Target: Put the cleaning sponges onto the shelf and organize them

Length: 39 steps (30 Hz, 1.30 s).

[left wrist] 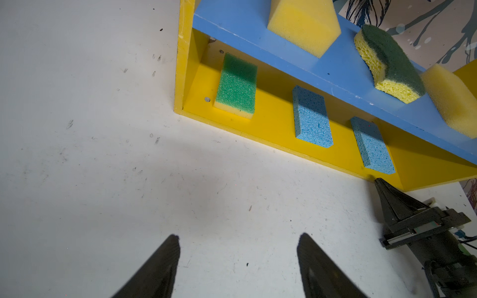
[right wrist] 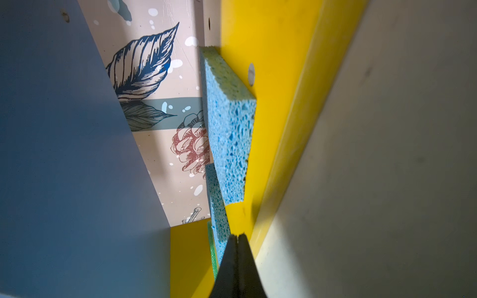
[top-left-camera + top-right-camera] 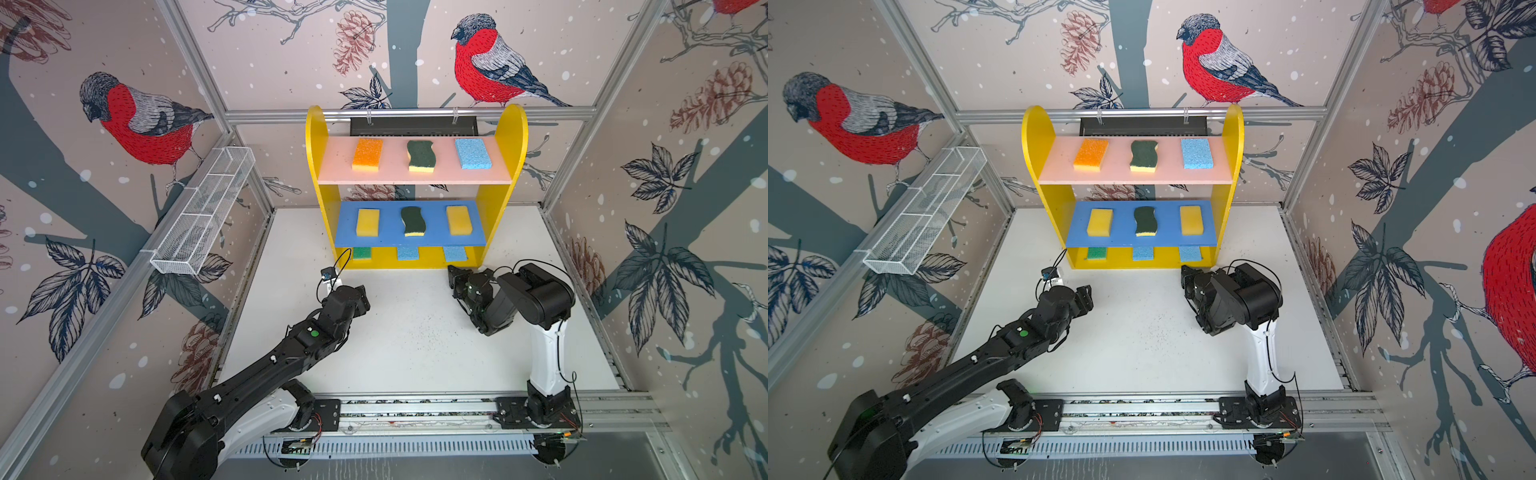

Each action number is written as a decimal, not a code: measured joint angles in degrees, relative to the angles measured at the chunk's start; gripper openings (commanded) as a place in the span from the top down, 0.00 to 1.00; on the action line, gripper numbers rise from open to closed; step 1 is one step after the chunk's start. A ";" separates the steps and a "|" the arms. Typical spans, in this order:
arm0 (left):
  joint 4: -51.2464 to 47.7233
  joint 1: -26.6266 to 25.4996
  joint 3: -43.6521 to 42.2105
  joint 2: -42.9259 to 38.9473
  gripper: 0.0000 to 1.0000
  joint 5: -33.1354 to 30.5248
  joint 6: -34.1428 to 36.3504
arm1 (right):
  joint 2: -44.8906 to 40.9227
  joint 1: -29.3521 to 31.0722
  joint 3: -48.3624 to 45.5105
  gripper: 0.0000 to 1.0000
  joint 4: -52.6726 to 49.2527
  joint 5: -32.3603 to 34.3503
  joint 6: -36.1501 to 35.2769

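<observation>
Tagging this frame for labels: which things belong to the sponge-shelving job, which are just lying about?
Job: shelf; orange sponge; green sponge; three blue sponges; two yellow sponges; two scourers.
Lying about: wire basket; black unit behind shelf.

- Bright, even light is falling from above in both top views; the arms are casting only faint shadows on the table (image 3: pixel 415 357).
- Wide-angle distortion is stretching the walls and rails (image 3: pixel 83 345) toward the corners.
- The blue board (image 1: pixel 258 43) is shading the inner half of the green sponge (image 1: pixel 236 85).
- A soft grey shadow is lying on the table ahead of the left gripper (image 1: pixel 239 235), whose fingers are showing out of focus.
- In the right wrist view the board's underside (image 2: pixel 64 154) is sitting dim, and the right gripper (image 2: pixel 237 236) is blurring close up.
</observation>
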 measured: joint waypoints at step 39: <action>1.62 0.79 -2.34 -2.29 0.27 1.49 -4.17 | 1.75 -0.26 10.10 0.99 -12.39 4.72 2.08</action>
